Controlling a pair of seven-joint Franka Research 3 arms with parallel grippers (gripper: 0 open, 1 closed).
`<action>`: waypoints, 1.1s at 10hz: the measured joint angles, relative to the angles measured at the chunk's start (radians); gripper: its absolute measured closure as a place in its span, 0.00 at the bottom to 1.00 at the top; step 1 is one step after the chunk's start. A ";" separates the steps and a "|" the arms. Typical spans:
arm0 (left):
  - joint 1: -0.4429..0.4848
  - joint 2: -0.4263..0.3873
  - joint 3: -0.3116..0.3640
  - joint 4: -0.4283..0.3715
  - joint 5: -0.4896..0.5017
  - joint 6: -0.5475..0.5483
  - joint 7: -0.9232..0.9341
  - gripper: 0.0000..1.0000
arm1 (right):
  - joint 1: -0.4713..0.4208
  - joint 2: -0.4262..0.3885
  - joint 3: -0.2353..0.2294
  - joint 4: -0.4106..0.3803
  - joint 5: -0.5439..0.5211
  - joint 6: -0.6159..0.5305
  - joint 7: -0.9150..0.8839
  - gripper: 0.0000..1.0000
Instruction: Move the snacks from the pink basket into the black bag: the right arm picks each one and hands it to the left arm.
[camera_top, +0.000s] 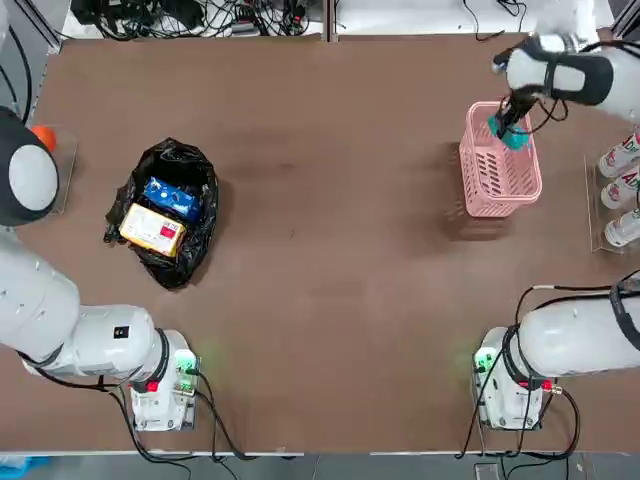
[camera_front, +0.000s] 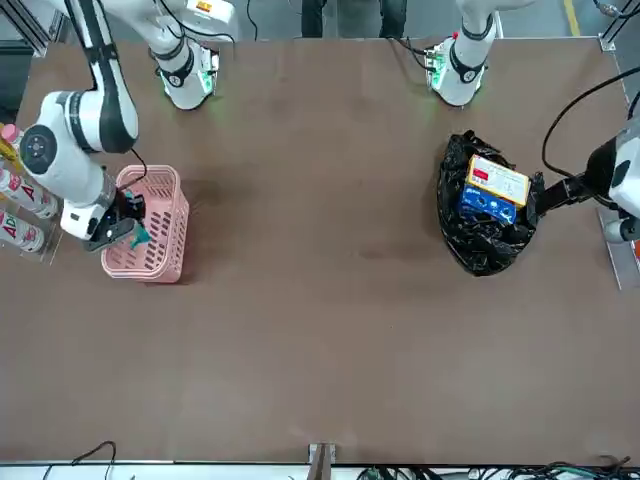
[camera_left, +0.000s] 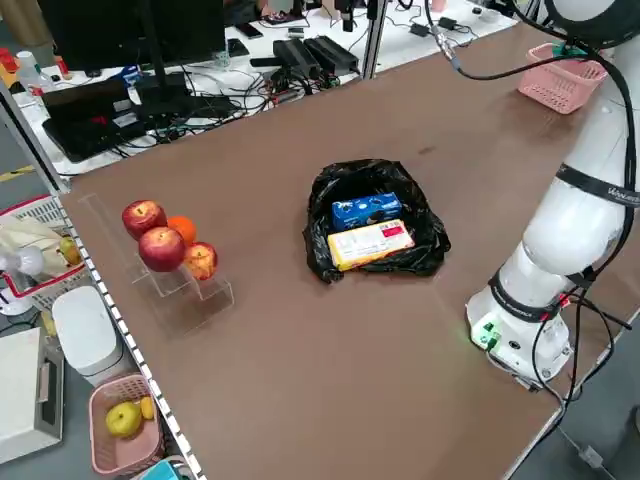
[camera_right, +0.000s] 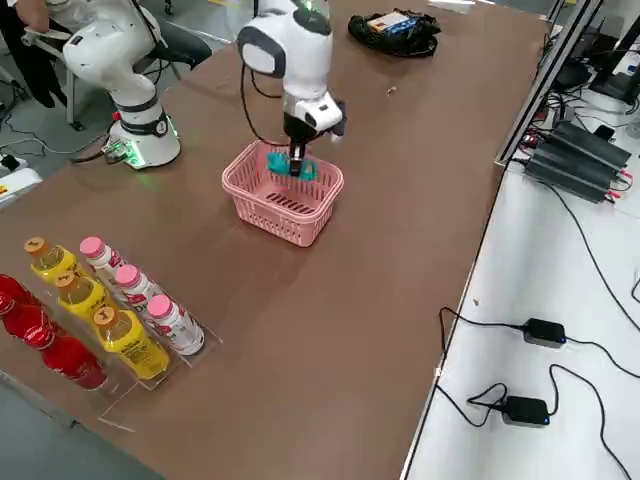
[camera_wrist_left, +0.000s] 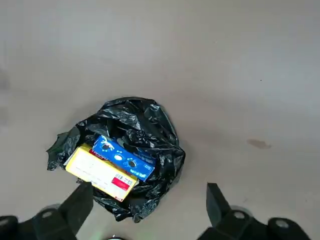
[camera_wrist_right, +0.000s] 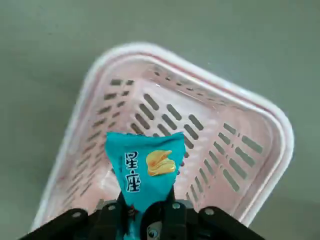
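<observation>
Right jaws (camera_wrist_right: 150, 207): nearly together, pinching the teal packet (camera_wrist_right: 146, 167) by one end, its printed body projecting beyond the fingertips. Basket (camera_wrist_right: 145, 48): beneath these jaws, its walls around the packet's outline in the wrist view; whether the packet has fully cleared the rim cannot be told.

Left jaws (camera_wrist_left: 150, 192): spread wide with nothing between them, high over the table near the bag (camera_wrist_left: 142, 116). Below them, the blue box (camera_wrist_left: 124, 157) and yellow box (camera_wrist_left: 102, 172) lie in the bag, side by side.

Likely faults. (a) Snagging: a sideways move begun too low could drag the packet against the rim and twist it out of its end grip. (b) Swing: the soft free end may fold or turn on the way across, leaving the left jaws a poor target. (c) Transfer: should the right jaws part before the left have closed firmly, the packet would drop between them. (d) Release: the yellow box reaches the bag's edge, so a packet let go off-centre could slide off it; fingers lowered too far could hook the loose film and shift the bag.
</observation>
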 joint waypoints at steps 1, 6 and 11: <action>0.006 0.000 0.000 0.000 0.000 0.000 0.000 0.00 | 0.011 0.000 0.000 0.035 0.021 -0.036 0.000 0.72; 0.048 0.040 0.001 -0.002 -0.144 -0.001 -0.031 0.00 | 0.108 0.001 0.003 0.069 0.175 -0.072 0.181 0.72; 0.085 0.094 0.002 -0.001 -0.345 0.078 -0.168 0.00 | 0.448 0.023 0.010 0.245 0.291 -0.091 0.646 0.72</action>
